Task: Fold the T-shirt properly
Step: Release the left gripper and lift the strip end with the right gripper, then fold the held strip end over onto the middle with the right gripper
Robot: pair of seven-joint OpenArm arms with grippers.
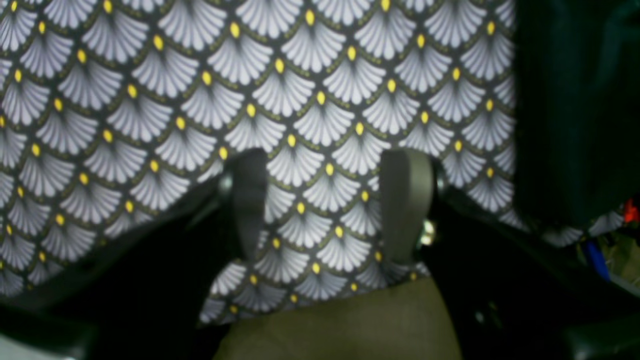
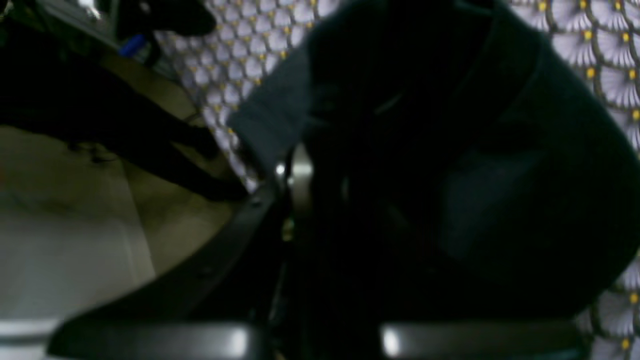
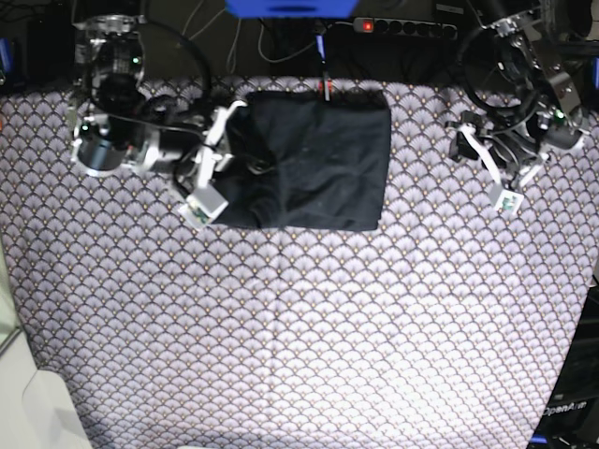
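The black T-shirt [image 3: 314, 159] lies folded into a rough rectangle at the back middle of the patterned cloth. In the base view my right gripper [image 3: 241, 154] is at the shirt's left edge, shut on the fabric there. Dark T-shirt [image 2: 450, 175] cloth fills most of the right wrist view and hides the fingertips. My left gripper [image 3: 484, 157] hovers well to the right of the shirt, apart from it. In the left wrist view the left gripper [image 1: 327, 200] is open with only patterned cloth between its fingers [image 1: 405, 200]. A dark edge of the T-shirt [image 1: 575, 100] shows at the right.
The white-grey scallop-patterned cloth [image 3: 299, 327] covers the whole table. A power strip [image 3: 407, 28] and cables lie behind the back edge. The right arm's body [image 3: 122, 140] rests over the back left corner. The cloth's edge drops off near the left gripper [image 1: 350, 320].
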